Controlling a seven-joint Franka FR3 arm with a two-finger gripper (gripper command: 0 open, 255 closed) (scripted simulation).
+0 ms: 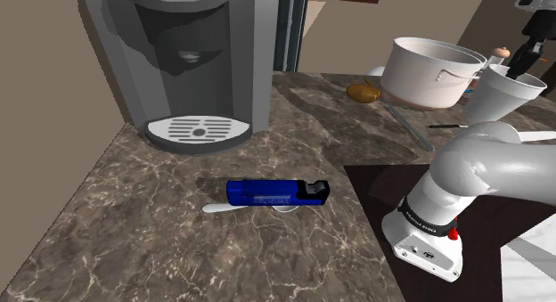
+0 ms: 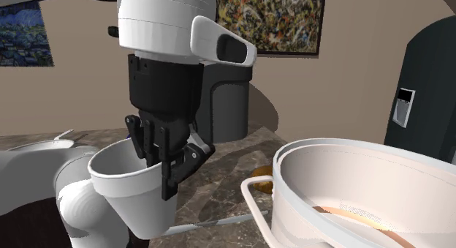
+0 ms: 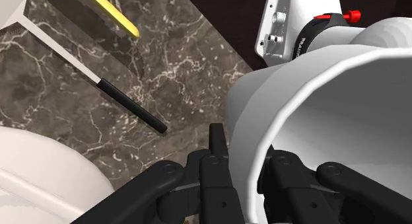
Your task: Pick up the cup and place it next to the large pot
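In the shoulder view, at the upper right of the frame, my gripper [image 1: 519, 64] is clamped on the rim of the white cup [image 1: 501, 97], which is just beside the large white pot [image 1: 429, 73] over the dark marble counter [image 1: 134, 220]. In the second exterior view the cup [image 2: 131, 184] is at the lower left, my black fingers [image 2: 168, 173] pinch its wall, and the pot [image 2: 351, 188] takes the lower right. In the wrist view one finger [image 3: 214, 147] is outside the cup's [image 3: 330, 104] wall and the other is inside.
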